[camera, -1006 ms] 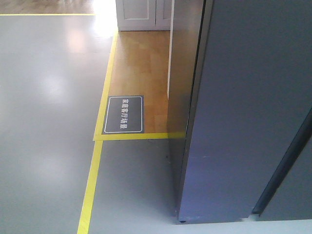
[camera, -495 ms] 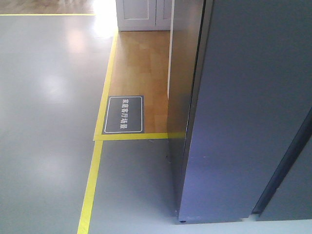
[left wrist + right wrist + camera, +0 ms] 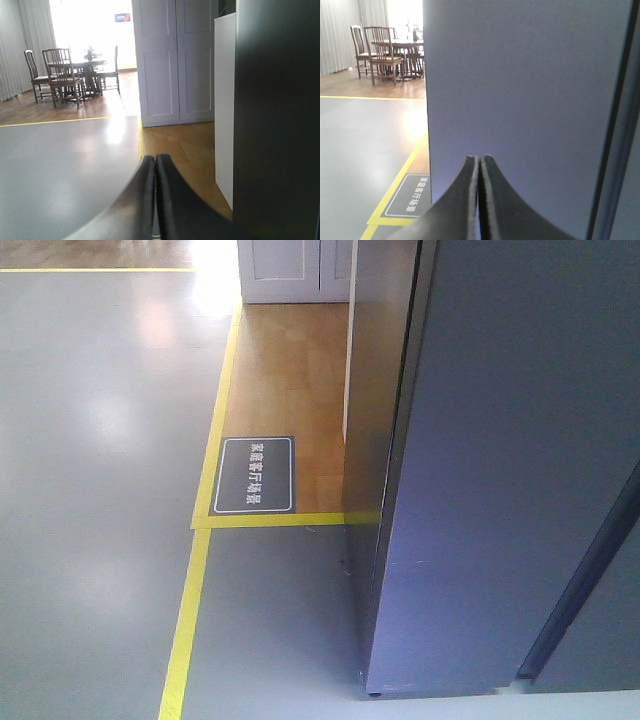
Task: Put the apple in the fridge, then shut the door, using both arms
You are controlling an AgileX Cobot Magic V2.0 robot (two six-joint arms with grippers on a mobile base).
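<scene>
Right wrist view: right gripper [image 3: 479, 162], jaws pressed together, empty, faces the fridge's [image 3: 500, 490] grey door [image 3: 520, 100]. Left gripper [image 3: 155, 161] likewise pressed together. No apple shows; best push flat and steadily.

Front view looks down beside the fridge [image 3: 500, 490]; the right wrist view faces it, close; the left looks past it.

Grey glossy floor [image 3: 90, 490] edged with yellow tape [image 3: 185, 620]. Wood flooring [image 3: 185, 142] beyond; white cupboard doors [image 3: 172, 60], dining chairs [image 3: 60, 72], bright daylight.
</scene>
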